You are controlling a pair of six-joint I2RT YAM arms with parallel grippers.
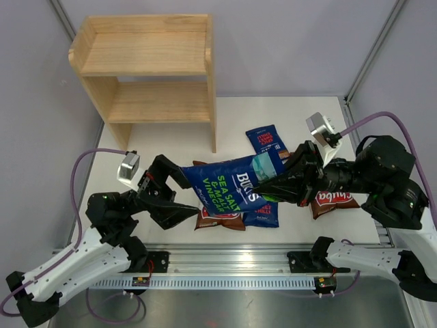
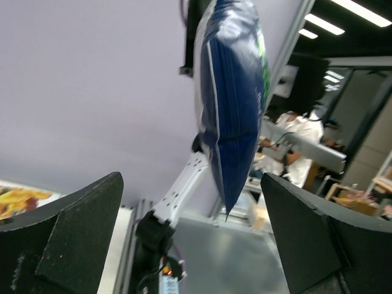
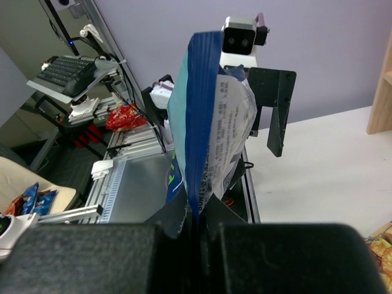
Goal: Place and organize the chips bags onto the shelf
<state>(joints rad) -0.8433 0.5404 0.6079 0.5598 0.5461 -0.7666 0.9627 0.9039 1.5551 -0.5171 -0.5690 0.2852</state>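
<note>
Right gripper (image 1: 268,188) clamped on one end of the blue bag (image 1: 229,183). Left gripper (image 1: 192,197) spread, straddling the far end, untouched. Close it squarely there before the right releases.

The glossy dark blue crisp bag (image 1: 229,184), centre, carries green-and-white lettering (teal at one end). At 3 o'clock, a brown-and-white foil bag (image 1: 336,201) bears a red logo; at 11, a pale bare-wood shelf (image 1: 147,55).

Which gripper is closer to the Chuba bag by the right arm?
Right. The right gripper, shut on the green-lettered Burts bag, hangs close beside that Chuba bag. The open left gripper sits at the held bag's far end.
</note>
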